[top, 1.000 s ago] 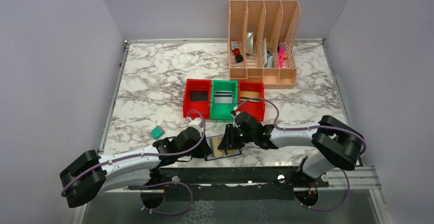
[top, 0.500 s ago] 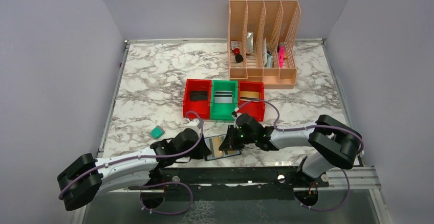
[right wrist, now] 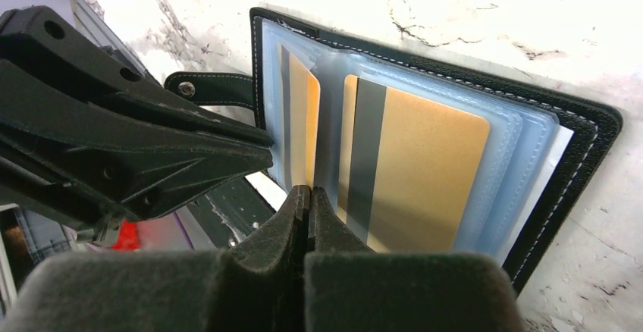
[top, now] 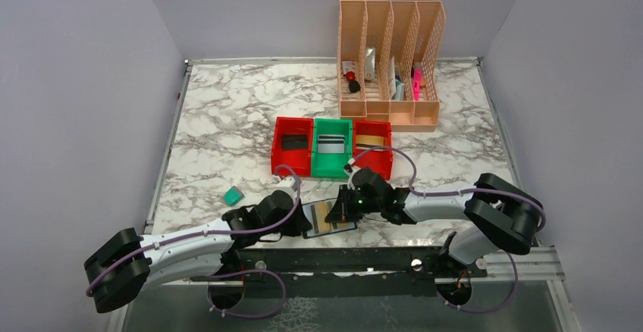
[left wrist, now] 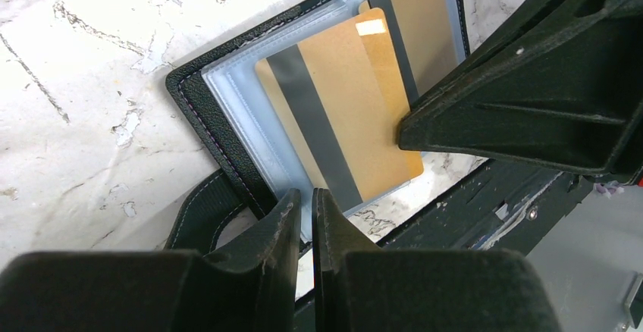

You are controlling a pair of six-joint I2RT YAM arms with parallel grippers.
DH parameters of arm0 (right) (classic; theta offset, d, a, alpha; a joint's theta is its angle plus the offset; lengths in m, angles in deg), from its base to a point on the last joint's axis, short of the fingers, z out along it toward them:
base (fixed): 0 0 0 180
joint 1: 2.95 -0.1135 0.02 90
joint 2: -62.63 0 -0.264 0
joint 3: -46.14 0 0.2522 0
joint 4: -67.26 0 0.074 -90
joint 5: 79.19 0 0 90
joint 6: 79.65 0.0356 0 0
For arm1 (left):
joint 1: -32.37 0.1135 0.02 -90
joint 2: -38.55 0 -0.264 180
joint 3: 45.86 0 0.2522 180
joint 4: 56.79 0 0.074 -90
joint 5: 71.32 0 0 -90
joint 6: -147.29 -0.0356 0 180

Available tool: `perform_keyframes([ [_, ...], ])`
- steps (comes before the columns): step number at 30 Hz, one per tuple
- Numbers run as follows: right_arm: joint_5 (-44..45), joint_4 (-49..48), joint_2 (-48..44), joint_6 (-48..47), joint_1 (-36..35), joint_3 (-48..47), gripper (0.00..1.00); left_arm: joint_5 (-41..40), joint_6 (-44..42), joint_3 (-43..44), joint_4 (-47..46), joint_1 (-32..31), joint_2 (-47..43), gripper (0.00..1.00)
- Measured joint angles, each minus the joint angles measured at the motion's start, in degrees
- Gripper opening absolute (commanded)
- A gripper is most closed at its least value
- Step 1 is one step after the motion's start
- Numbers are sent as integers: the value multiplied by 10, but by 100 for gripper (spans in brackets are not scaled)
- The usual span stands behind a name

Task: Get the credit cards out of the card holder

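Observation:
The black card holder lies open near the table's front edge, its strap tab to the left. Clear blue-grey sleeves hold gold credit cards with grey stripes. My left gripper is shut on the lower corner of a sleeve of the card holder. My right gripper comes in from the right. It is shut on the edge of the gold card that stands half raised in the left-hand sleeve. That card sticks out past the sleeve's right edge.
Behind the holder stand a red bin, a green bin and a second red bin, each with cards inside. A peach file organizer stands at the back right. A small teal block lies to the left. The black mounting rail runs just below.
My right gripper's jaws have closed onto the card's edge. Both arms have barely shifted, and the holder stays where it was.

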Motion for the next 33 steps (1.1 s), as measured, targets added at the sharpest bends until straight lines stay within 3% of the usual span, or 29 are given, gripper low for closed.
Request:
perform_keyframes([
  [8,-12,5,-19,-32,1,3,3,0,0,0,1,0,0,15],
  [19,-23,-13,12,-17,1,5,3,-15,11,14,15,0,-40,26],
  [27,-26,-47,30,17,2,16,3,-16,30,13,-49,0,-23,21],
  [33,-26,-53,30,25,2,18,4,-20,50,-10,-40,0,1,17],
])
